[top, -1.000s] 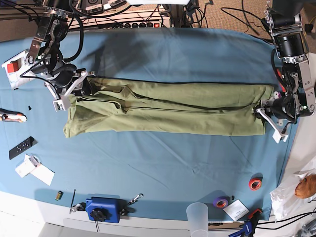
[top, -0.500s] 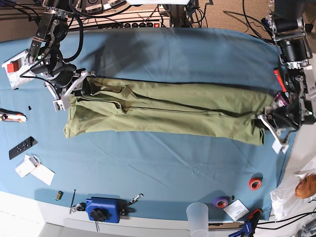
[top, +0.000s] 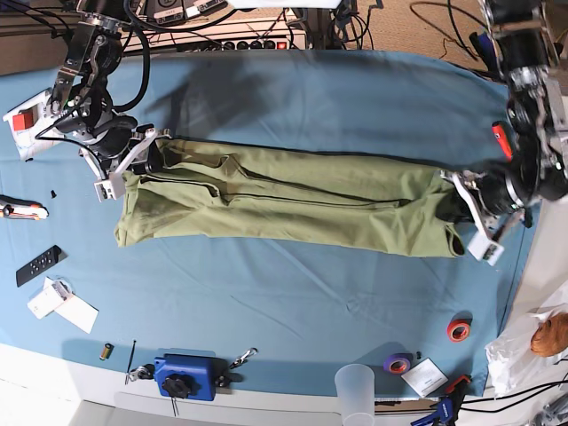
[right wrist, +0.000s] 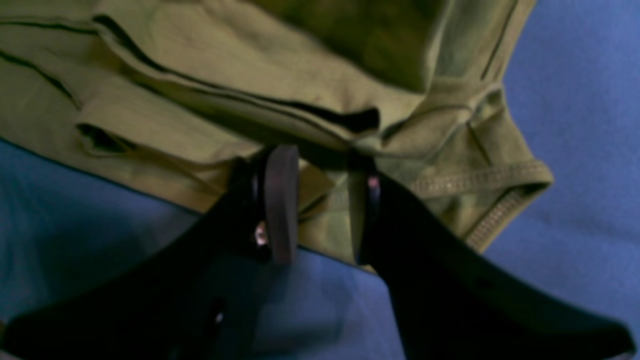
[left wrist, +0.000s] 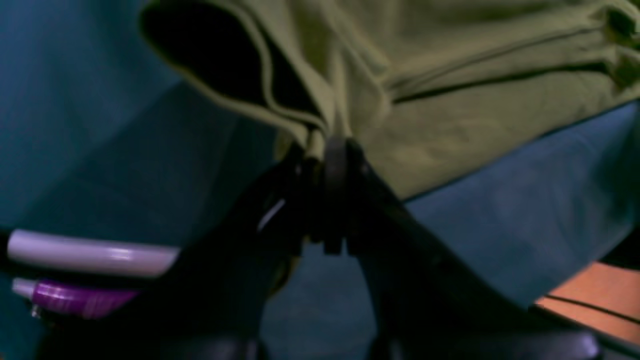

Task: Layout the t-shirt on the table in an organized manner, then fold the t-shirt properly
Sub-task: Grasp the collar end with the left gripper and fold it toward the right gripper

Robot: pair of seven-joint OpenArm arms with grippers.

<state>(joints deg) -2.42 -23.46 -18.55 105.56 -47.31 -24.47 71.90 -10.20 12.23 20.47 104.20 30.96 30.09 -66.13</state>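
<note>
Teal-blue cloth covers the wide tabletop (top: 293, 293), w/ small clutter along the near edge: a clear plastic cup (top: 355, 389), a blue box-shaped tool (top: 186, 376), a purple tape roll (top: 398, 363) and a red tape roll (top: 458, 330). Farther left lie white paper cards (top: 62, 303) and a black remote (top: 38, 264).

Mid-tabletop, the plain olive-green short-sleeved cotton t-shirt (top: 284, 202) lies folded lengthwise into a long band running left-right across the base view.

Left hand (top: 469, 211), at the band's right end in the base view, is clenched on the t-shirt: the left wrist cam shows its dark fingers (left wrist: 335, 165) pinched together w/ a bunch of hem fabric between them, and the cloth there is raised off the tabletop w/ shadow beneath it.

Right hand (top: 133, 160), at the opposite end, has its fingers (right wrist: 280, 195) parted w/ a gap, straddling the stitched edge of the t-shirt; whether they actually grip the fabric I cannot tell.

Beyond the far tabletop edge sit cables and a power strip (top: 257, 43).
</note>
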